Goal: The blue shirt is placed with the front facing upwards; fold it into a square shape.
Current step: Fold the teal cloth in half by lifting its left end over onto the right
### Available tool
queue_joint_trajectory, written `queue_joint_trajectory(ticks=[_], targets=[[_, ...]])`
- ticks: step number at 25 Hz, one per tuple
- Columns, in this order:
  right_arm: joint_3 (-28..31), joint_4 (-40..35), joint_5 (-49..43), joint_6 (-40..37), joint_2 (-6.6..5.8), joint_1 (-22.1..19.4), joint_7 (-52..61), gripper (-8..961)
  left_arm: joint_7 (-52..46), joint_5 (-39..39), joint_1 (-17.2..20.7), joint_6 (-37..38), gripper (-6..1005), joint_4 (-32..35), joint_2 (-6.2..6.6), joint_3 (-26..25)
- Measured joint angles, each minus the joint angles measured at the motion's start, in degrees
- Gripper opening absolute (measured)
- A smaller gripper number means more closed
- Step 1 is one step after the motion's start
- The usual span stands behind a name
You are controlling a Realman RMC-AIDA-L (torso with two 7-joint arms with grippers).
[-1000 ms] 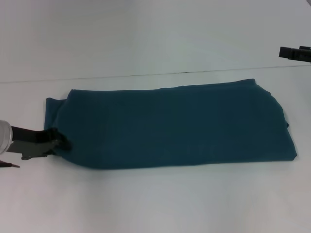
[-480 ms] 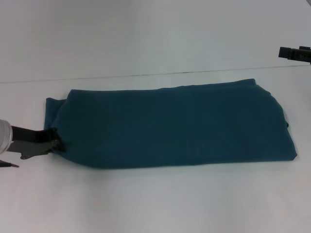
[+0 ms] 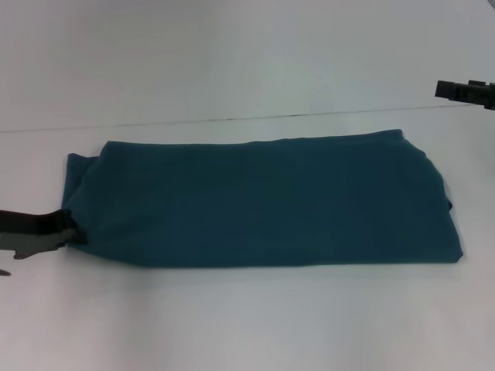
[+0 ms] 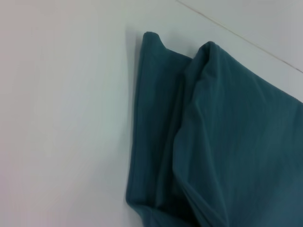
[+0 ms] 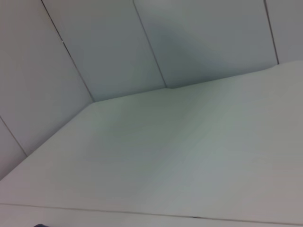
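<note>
White surface (image 3: 247,325) fills the head view, more of it beyond a seam from 10 to 2 o'clock. Shirt (image 3: 263,201) lies mid-surface as a long band running 9 to 3 o'clock, plain teal side up, no lettering showing. Already folded lengthwise, not yet square. Left end looks messier: the left wrist view shows stacked layers and a sleeve-like flap (image 4: 156,118) sticking out past the top layer.

Handling, as a guess: soft, light, limp knit. It will drape and sag when lifted, layers can slide over each other, nothing fragile. Best hold is probably at the corners of a short end, pinching all layers together, so the band can be carried over toward the other end. A one-layer grab would likely peel the fold open.

Left gripper (image 3: 68,230) sits at 9 o'clock, low at the shirt's left end, fingers (image 3: 56,222) touching the cloth edge. Clenched on fabric. Right gripper (image 3: 464,90) hangs at 2 o'clock, well apart from the shirt, parked; finger state cannot tell. Its wrist view shows only bare surface and wall.

Versus earlier frames: left gripper has pulled back toward 9 o'clock, less of the arm is in view, and the whole shirt has shifted slightly the same way. Right gripper also nudged leftward.
</note>
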Motion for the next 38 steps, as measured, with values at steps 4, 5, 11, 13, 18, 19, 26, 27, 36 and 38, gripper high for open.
queue_joint_trajectory(ticks=[4,5,11,13,18,19,26,27,36,38], targets=[[0.1,0.0,0.0,0.0,0.77,0.0,0.0,899,0.8,-0.7,1.4,0.8,33,1.5,0.04,-0.2],[0.1,0.0,0.0,0.0,0.91,0.0,-0.1,899,1.0,-0.8,1.8,1.0,33,1.9,0.05,-0.4],[0.0,0.1,0.0,0.0,1.45,0.1,-0.1,900,1.4,-1.3,4.1,1.8,33,3.8,0.16,-0.6],[-0.1,0.1,0.0,0.0,1.64,0.2,-0.1,900,1.7,-1.4,5.1,2.6,33,4.7,0.03,-0.7],[-0.3,0.1,0.0,0.0,1.86,0.4,-0.1,900,3.1,-1.5,6.8,4.1,33,6.1,0.01,-4.2],[-0.3,0.1,0.0,0.0,1.87,0.4,-0.1,900,3.6,-1.5,7.0,4.5,33,6.3,0.08,-5.4],[-0.4,0.2,0.0,0.0,1.99,0.6,-0.1,900,5.5,-1.3,8.3,6.0,34,7.9,0.71,-9.6],[-0.4,0.2,0.0,0.0,2.02,0.6,-0.1,900,5.8,-1.3,8.3,6.0,34,8.0,0.85,-10.1],[-0.4,0.9,0.0,0.0,2.23,0.5,-0.5,899,10.1,-17.5,4.7,11.2,34,7.9,-0.72,-5.9],[-0.4,1.0,0.0,0.0,2.33,0.5,-0.7,899,11.6,-24.3,2.7,12.1,34,7.9,-1.71,-2.3]])
